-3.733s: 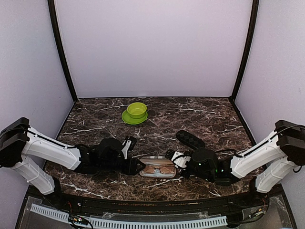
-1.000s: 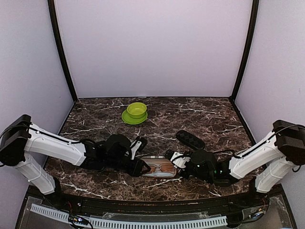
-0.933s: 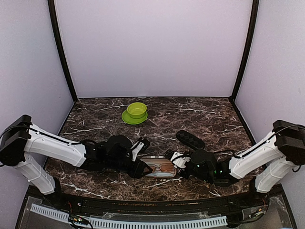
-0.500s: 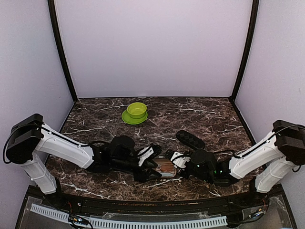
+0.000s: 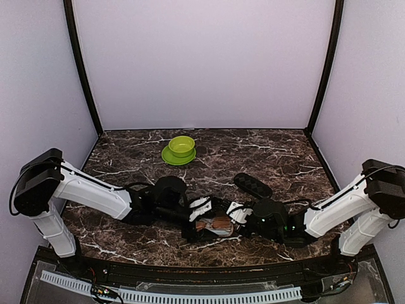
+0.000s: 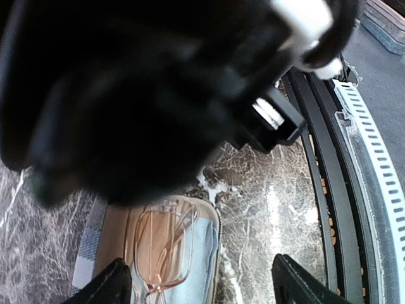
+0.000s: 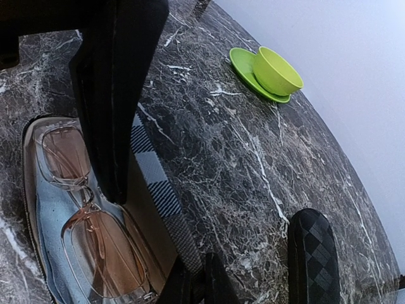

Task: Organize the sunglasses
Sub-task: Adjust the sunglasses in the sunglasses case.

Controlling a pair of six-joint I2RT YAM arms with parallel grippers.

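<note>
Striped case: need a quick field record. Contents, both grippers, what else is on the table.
case: striped case, open, near the front edge of the table
contents: sunglasses with reddish lenses, lying on the pale blue lining
left gripper: open, over the case, holding nothing
right gripper: shut on the lid edge of the striped case
other items: black case, closed, to the right of the striped one; green bowl on a green saucer at the back

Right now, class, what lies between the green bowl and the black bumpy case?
Nothing but bare marble tabletop runs from the green bowl to the black bumpy case. This is clearest in the right wrist view.
</note>
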